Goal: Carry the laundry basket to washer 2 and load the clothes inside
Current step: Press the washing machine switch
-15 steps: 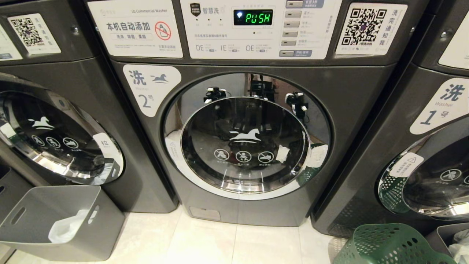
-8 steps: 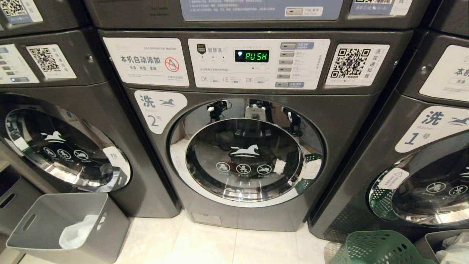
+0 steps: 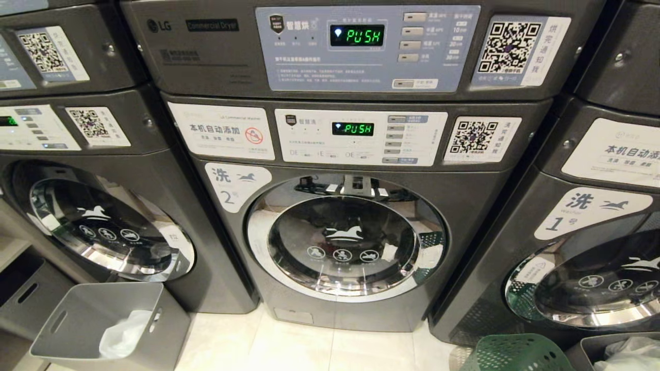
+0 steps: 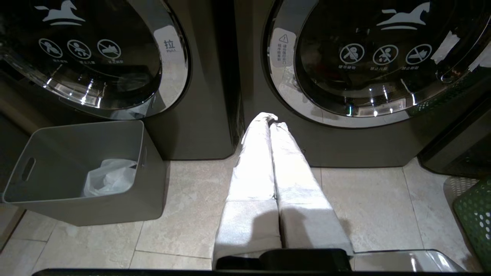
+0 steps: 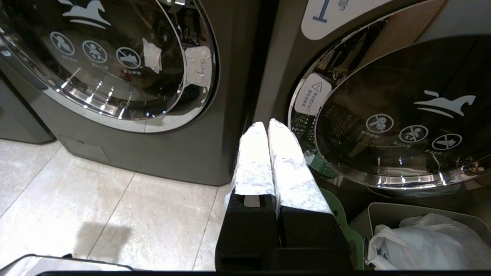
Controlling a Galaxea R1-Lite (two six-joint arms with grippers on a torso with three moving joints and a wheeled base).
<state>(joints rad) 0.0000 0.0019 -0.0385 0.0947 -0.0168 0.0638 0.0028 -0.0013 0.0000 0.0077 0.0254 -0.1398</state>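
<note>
Nearest us, the left gripper and right gripper hang with fingers clenched on nothing above the floor. The laundry basket stands at our right, to the right of washer 2, whose door is closed.

Bare floor fronts washer 2, flanked by grey bin and laundry basket.

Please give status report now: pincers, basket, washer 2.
Left pincer and right pincer shut, empty. Laundry basket on floor, low right. Washer 2 door shut, dead ahead. Nothing in the way.
</note>
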